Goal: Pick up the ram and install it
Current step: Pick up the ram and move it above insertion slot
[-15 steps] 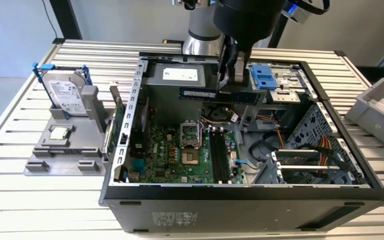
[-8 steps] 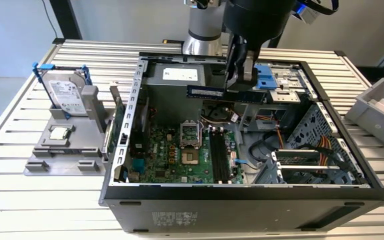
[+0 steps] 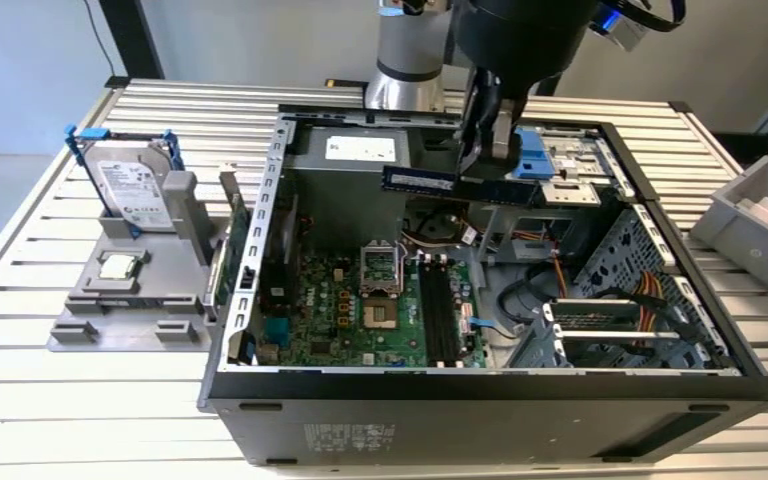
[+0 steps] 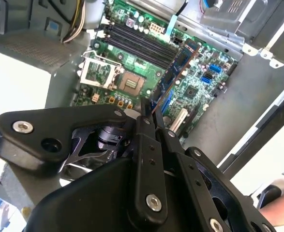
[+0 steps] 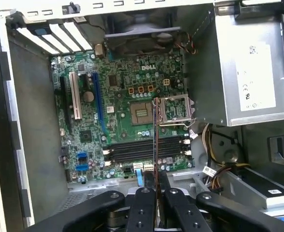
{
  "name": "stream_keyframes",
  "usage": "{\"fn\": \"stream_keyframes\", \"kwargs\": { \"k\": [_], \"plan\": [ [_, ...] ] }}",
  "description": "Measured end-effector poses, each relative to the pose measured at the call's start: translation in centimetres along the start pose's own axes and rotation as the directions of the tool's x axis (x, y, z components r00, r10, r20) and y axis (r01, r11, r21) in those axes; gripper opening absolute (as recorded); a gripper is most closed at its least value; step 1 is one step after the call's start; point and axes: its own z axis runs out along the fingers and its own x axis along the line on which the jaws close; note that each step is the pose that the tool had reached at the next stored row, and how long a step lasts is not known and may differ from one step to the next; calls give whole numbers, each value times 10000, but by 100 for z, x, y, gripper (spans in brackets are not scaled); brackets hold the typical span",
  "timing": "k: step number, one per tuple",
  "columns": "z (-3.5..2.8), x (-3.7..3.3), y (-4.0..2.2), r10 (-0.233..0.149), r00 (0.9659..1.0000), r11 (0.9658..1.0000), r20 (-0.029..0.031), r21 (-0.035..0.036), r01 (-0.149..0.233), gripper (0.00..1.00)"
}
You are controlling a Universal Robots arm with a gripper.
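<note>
Arm [image 3: 404, 55] vertical overhead, tool [image 3: 486, 165] pointing straight down, fingers [image 5: 142, 209] pinched on the ram [image 3: 418, 181].

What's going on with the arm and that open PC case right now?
The arm's black gripper is clamped on the ram, a long, thin, dark circuit-board stick, and holds it in the air over the open black computer case. In the first wrist view the stick is seen edge-on above the green motherboard, still high above the row of black memory slots, and is not yet seated in one.
</note>
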Motion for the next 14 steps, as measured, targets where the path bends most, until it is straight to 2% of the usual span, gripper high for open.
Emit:
{"fn": "stream_keyframes", "kwargs": {
  "k": [6, 10, 14],
  "plan": [
    [5, -100, -104, 9, 10000, 10000, 0, 0, -9, 0],
    [4, -123, -213, 9, 10000, 10000, -1, -5, -9, 0],
    [7, -130, -262, 9, 10000, 10000, -2, -6, -9, 0]
  ]
}}
